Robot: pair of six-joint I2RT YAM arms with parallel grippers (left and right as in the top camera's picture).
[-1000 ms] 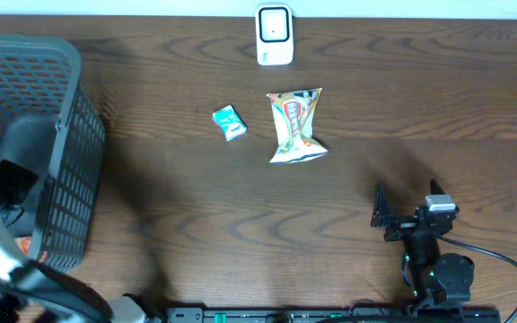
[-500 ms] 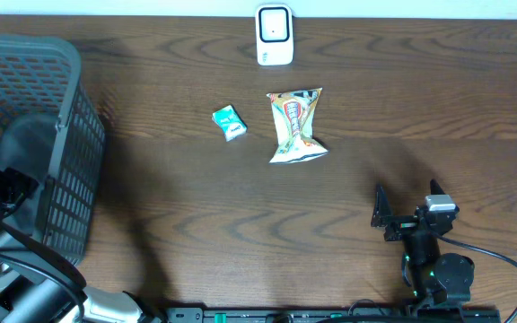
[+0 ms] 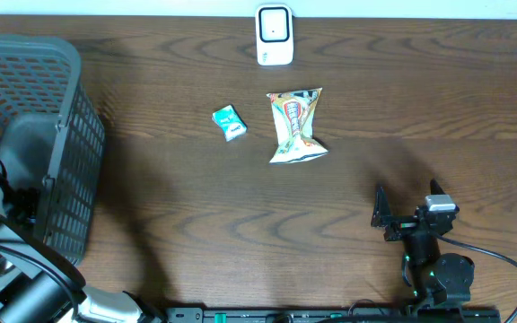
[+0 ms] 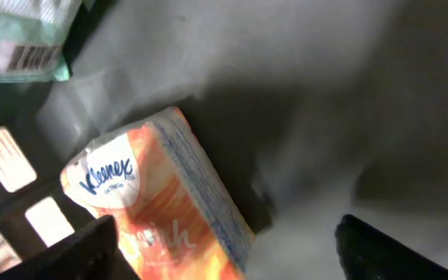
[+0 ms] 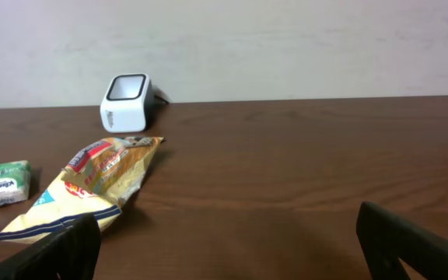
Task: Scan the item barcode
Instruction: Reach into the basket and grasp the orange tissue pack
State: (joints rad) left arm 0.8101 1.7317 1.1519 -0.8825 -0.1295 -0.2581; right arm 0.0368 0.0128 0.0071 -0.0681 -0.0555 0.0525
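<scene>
In the left wrist view an orange Kleenex tissue pack (image 4: 154, 210) lies on the grey floor of the basket. My left gripper (image 4: 225, 233) hangs over it, open. The left finger is at the pack's lower left; the right finger stands well apart over bare floor. A pale green packet with a barcode (image 4: 22, 43) lies at the top left. From overhead the left gripper is hidden inside the basket (image 3: 61, 135). The white scanner (image 3: 275, 34) stands at the table's far edge. My right gripper (image 3: 407, 193) rests open at the near right, holding nothing.
A crumpled snack bag (image 3: 295, 126) and a small green tissue pack (image 3: 230, 123) lie mid-table in front of the scanner. The right wrist view shows the scanner (image 5: 126, 103), snack bag (image 5: 92, 183) and green pack (image 5: 3, 183) ahead to the left.
The left arm has shifted toward the near edge at the basket, and its jaws have narrowed slightly. The right arm and the table items have not moved.
</scene>
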